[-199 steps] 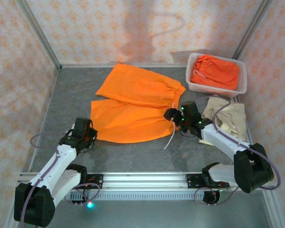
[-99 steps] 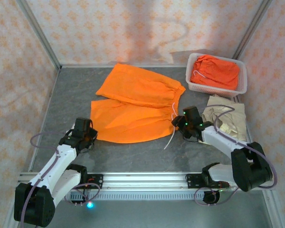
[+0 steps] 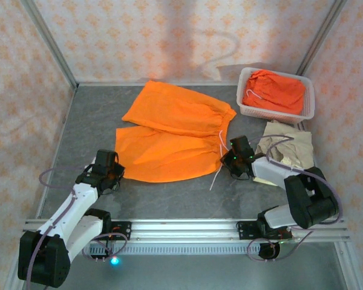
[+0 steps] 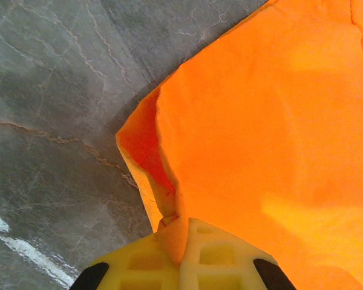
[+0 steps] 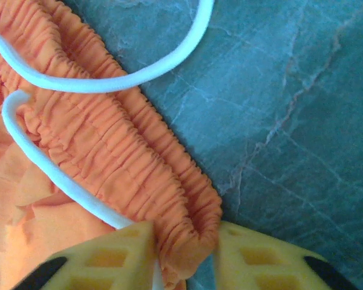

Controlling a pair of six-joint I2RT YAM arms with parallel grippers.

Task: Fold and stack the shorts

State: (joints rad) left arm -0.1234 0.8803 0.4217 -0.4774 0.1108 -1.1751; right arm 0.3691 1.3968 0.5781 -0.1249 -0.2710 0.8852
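Observation:
A large pair of orange shorts (image 3: 169, 130) lies spread flat on the grey table, its gathered waistband to the right with a white drawstring (image 5: 109, 84) trailing off it. My left gripper (image 3: 113, 173) is shut on the near-left leg corner (image 4: 163, 205), and the cloth is pinched between the yellow pads (image 4: 181, 232). My right gripper (image 3: 228, 158) is at the waistband's near-right corner. Its fingers (image 5: 184, 251) are closing on the bunched elastic edge (image 5: 187, 235). A beige pair (image 3: 287, 151) lies crumpled to the right, under the right arm.
A white mesh basket (image 3: 272, 115) at the back right holds another orange pair (image 3: 275, 90) with a white drawstring. Patterned walls close off the table's left, back and right sides. A metal rail runs along the near edge.
The right gripper dropped toward the near side onto the waistband corner, and its jaws went from wide open to partly open around the elastic. The left arm and its grip are unchanged.

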